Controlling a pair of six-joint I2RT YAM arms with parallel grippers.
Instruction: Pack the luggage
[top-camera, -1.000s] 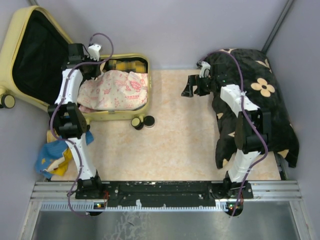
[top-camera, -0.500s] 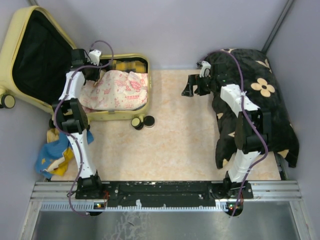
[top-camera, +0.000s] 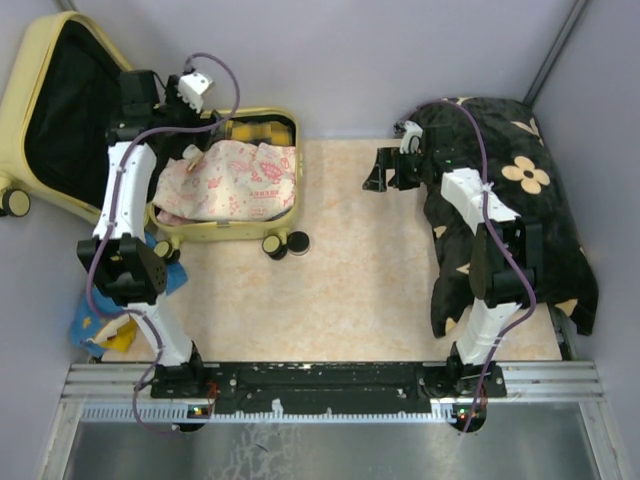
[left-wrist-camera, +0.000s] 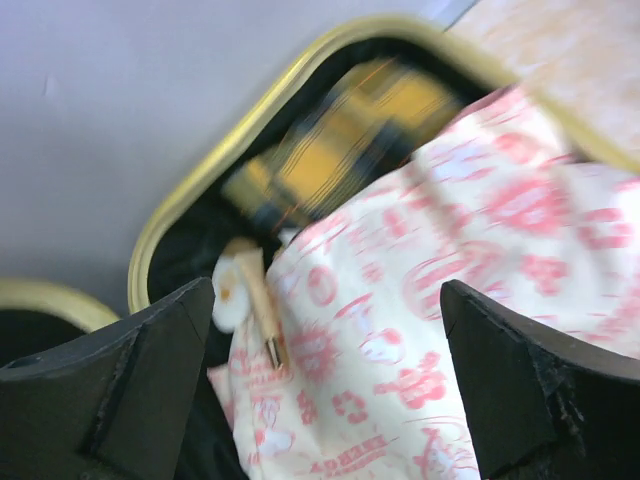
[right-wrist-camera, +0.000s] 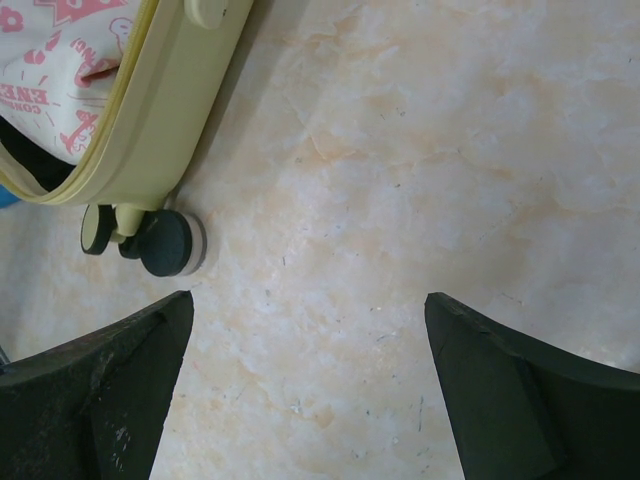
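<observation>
My left gripper (left-wrist-camera: 320, 300) has come up off the pink-printed cloth (top-camera: 235, 175), where it sat pressed down a moment ago. It has pulled back toward the far left, and its jaws have gone from narrow to wide with nothing between them. The right arm has not shifted.

Nearest to me on the left, a blue and yellow cloth (top-camera: 95, 320) lies crumpled on the table (top-camera: 350, 280) beside the left arm's lower link, outside the case, so I judge it still has to go in. On the right, a big black flowered cloth (top-camera: 520, 200) runs from near to far under and beside the right arm, also unpacked. The right gripper (right-wrist-camera: 308, 305) hangs above bare tabletop at the left edge of that cloth, jaws spread wide and empty.

Farther back on the left, the suitcase (top-camera: 230, 232) lies open, its wheels (top-camera: 285, 243) toward the middle of the table. The pink-printed cloth fills most of the tray and heaps a little above the rim. Behind it, against the far wall of the tray, a yellow plaid piece (top-camera: 255, 130) is tucked in. The left wrist view also shows a small pale thing at the cloth's edge, which I cannot identify. The lid (top-camera: 30, 60) stands propped open at the far left corner.

I put the job at about halfway: three pieces are in, at least two are out, and the lid is not yet closed.
</observation>
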